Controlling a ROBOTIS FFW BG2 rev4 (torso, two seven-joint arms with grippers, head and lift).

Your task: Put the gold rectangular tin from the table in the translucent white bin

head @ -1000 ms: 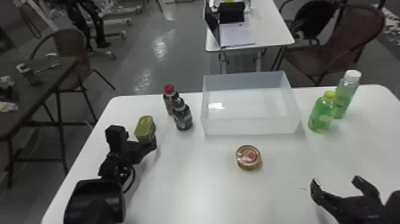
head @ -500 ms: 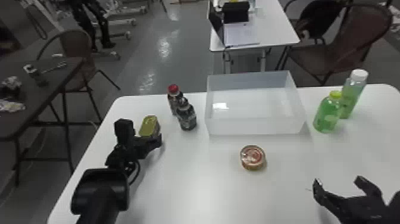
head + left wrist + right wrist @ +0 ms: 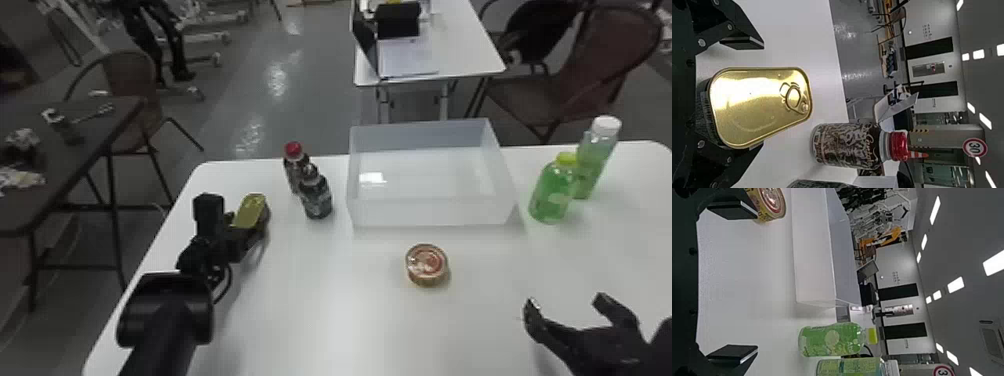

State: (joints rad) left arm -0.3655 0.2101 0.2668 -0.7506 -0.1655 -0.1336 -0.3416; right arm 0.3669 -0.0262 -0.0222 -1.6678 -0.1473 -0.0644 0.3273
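L gripper (image 3: pixel 246 226) is higher in head view vs. the earlier frame, closer in on the tin (image 3: pixel 250 209); tin itself stays put. Tin is on the table (image 3: pixel 320 310), left of centre in head view, near the table's left edge. L jaws are apart w/ tin btwn them; in L wrist view there's a gap btwn one finger and tin, can't tell re: contact on the other side. Tin's lid w/ pull ring faces that cam.

R gripper (image 3: pixel 566 302) is lower right in head view, jaws wide apart, nothing btwn the tips.

Bin (image 3: pixel 430 212) is upper centre-right, well apart from tin. Round can (image 3: pixel 426 265) is just below bin, near mid-frame. Red-cap btl (image 3: pixel 294 162) and dark btl (image 3: pixel 316 197) stand close together btwn tin and bin. Yellow-cap btl (image 3: pixel 552 192) and white-cap btl (image 3: pixel 595 155) stand upright at upper right, yellow-cap btl nearer bin
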